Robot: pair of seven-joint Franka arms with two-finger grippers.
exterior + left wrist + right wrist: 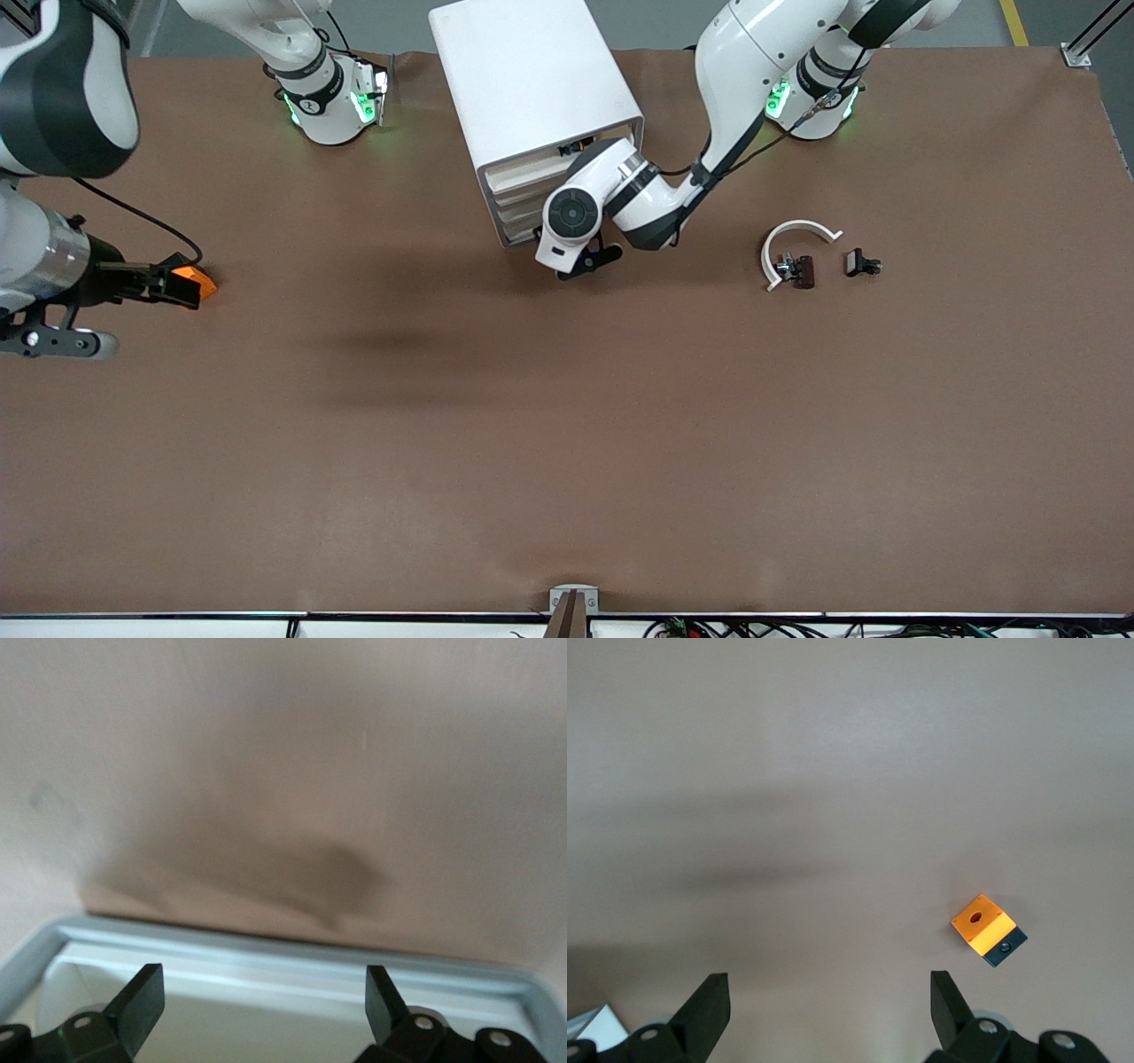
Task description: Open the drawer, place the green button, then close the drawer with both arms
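The bench [567, 443] carries the white cabinet [532, 80] at 12 o'clock, and my left arm [744, 71] bends down across its stacked fronts. The right arm [53, 89] is moving at the 9 o'clock edge. In the left wrist view a white drawer [292, 952] rim runs just ahead of the left gripper [263, 979], whose fingers are spread wide with nothing between them. I judge the closing step is done. I cannot tell which tier this rim belongs to. Next I would leave the drawers shut and back my left arm off to the right, slowly, so the cabinet does not slide. The right gripper [829, 988] hangs wide and empty near the orange block [982, 923]. I see no green button. A curved white piece [793, 232] and black clips [861, 263] lie at 2 o'clock.
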